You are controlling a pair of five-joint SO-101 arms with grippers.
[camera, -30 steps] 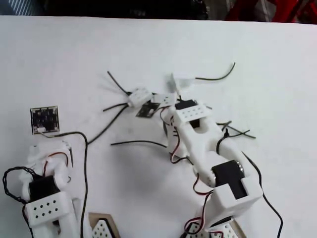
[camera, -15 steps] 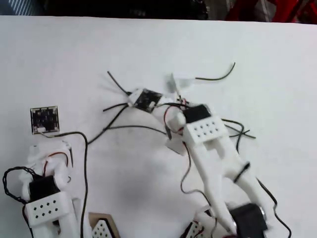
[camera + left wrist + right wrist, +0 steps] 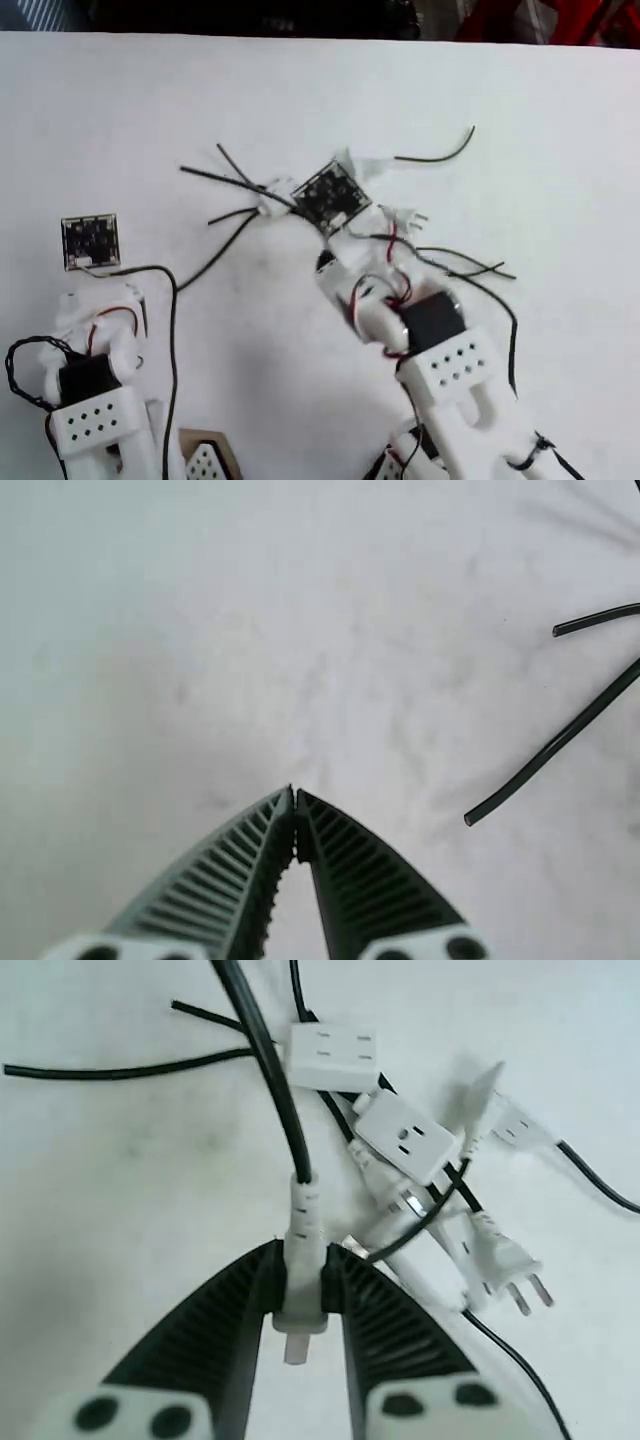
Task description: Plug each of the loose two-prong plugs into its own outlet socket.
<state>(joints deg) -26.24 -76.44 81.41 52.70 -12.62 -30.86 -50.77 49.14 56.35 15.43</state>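
While right jaws pinch plug [image 3: 300, 1295], left arm [image 3: 95, 400] folded

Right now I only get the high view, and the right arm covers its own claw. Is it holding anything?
Observer: Yes. In the right wrist view the right claw is shut on a white two-prong plug with a black cord.
Operator: Which way does it face?
Observer: Its cord end points toward the white rectangular outlet block. Its stub end points back at the wrist.
Operator: And the left claw?
Observer: The left claw is shut on nothing, over bare white table.
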